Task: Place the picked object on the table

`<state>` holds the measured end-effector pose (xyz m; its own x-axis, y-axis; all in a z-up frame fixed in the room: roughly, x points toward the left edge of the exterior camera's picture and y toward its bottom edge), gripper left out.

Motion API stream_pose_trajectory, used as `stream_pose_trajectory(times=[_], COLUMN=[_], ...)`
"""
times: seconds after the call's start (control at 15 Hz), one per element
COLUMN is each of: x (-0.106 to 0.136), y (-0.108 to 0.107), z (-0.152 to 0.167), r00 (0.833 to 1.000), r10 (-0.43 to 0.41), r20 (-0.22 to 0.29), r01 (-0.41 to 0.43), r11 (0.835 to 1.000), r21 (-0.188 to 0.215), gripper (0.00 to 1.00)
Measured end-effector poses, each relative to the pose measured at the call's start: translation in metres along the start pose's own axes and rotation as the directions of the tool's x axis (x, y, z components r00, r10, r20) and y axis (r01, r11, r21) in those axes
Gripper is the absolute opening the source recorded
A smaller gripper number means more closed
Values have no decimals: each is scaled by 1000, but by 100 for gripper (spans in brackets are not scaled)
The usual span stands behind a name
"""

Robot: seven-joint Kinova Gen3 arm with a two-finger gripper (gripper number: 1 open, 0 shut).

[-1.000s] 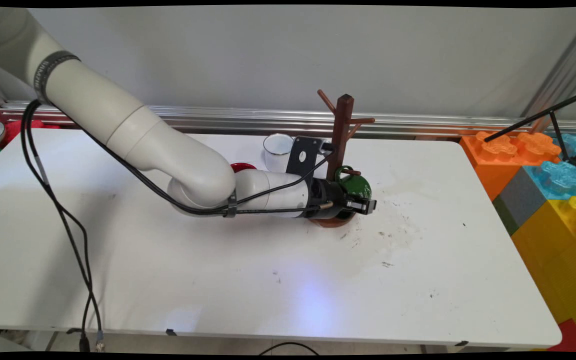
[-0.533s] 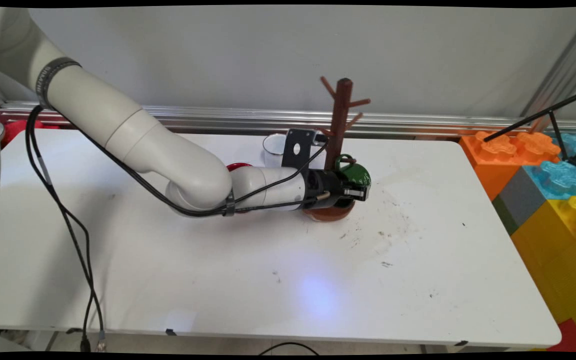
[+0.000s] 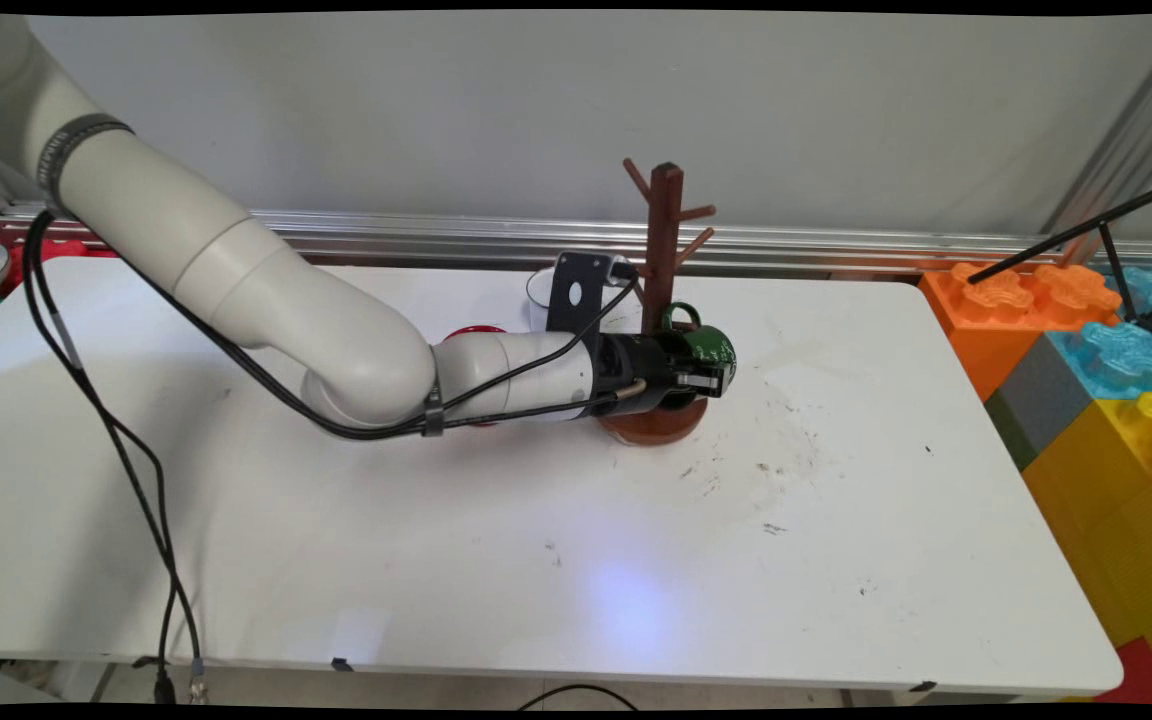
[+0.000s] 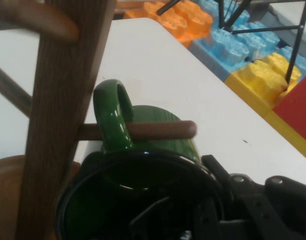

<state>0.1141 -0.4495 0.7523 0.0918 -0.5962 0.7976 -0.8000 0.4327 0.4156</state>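
Observation:
My gripper (image 3: 701, 378) is shut on the rim of a green mug (image 3: 711, 345), which lies on its side just above the round base (image 3: 651, 425) of a brown wooden mug tree (image 3: 663, 250). In the hand view the green mug (image 4: 158, 112) fills the bottom, its dark opening toward the camera. Its handle (image 4: 110, 115) is threaded over a low peg (image 4: 158, 130) that sticks out from the tree trunk (image 4: 62, 100). One finger of the gripper (image 4: 193, 215) reaches inside the mug and the other presses on the outside.
A white mug (image 3: 539, 290) stands behind the wrist, partly hidden by the camera mount. A red object (image 3: 466, 333) peeks out behind the forearm. Big orange, blue and yellow toy blocks (image 3: 1086, 350) and a black tripod (image 3: 1116, 250) stand past the white table's (image 3: 536, 520) right edge.
The gripper with the green mug has lifted a little and shifted left. The mug tree has moved left with it, its trunk now standing straighter.

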Motion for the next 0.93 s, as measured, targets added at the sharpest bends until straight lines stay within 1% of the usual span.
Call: stream_pose_trajectory(times=[0.53,0.93], x=[1,0], y=[18,36], z=[-30,-54], r00=[1000,1000], r10=[4,11], r20=[1,17], r01=[-4,-9], r11=[998,995], r21=[-57,-101], gripper=[0,0])
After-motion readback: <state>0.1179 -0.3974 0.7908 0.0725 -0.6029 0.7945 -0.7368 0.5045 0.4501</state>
